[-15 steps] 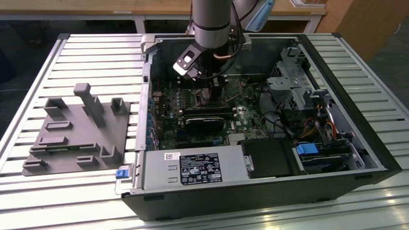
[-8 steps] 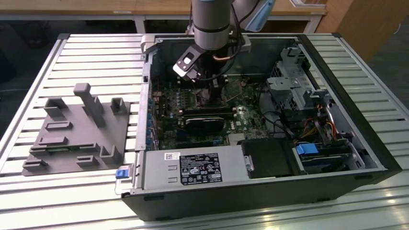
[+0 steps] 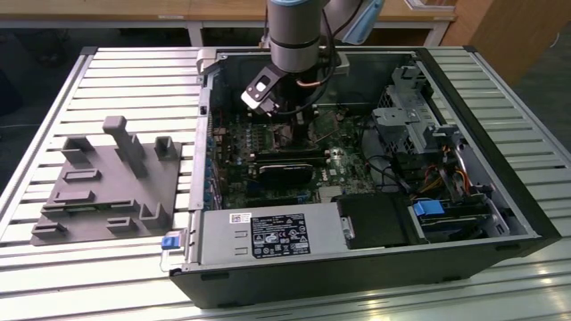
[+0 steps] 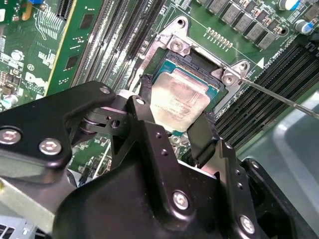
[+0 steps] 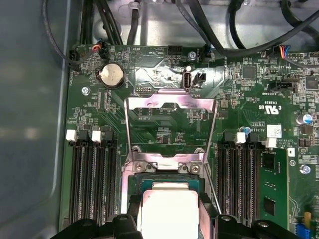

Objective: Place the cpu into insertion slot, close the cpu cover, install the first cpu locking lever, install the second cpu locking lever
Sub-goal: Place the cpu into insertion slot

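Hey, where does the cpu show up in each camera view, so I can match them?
Exterior view: hidden beneath the gripper, inside the computer case.
Second wrist view: the cpu, gripped over the insertion slot.
First wrist view: the cpu, next to the open cpu cover.
Shared landmark: the two-screw metal bracket bordering it.
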{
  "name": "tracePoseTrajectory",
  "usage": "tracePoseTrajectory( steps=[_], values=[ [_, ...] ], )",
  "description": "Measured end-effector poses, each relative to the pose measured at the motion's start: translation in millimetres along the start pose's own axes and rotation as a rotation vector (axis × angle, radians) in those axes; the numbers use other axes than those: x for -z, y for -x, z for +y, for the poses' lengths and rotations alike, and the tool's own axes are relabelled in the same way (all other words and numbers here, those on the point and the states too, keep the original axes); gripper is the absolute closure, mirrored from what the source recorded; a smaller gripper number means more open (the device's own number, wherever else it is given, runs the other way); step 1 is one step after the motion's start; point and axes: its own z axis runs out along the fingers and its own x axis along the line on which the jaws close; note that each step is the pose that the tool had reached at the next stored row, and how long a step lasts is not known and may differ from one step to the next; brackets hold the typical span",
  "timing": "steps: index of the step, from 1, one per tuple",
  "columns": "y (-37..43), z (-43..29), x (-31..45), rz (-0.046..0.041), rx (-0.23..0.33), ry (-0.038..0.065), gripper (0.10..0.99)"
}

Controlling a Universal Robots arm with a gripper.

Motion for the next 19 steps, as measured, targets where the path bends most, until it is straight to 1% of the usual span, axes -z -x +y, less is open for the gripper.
tracePoseTrajectory(
  steps=[11, 19],
  values=[
    [-3.6, -0.8, -8.3, -0.0009, -0.001, 0.0, 0.549],
    [-3.7, -0.8, -8.9, -0.0005, -0.001, 0.0, 0.549]
  ],
)
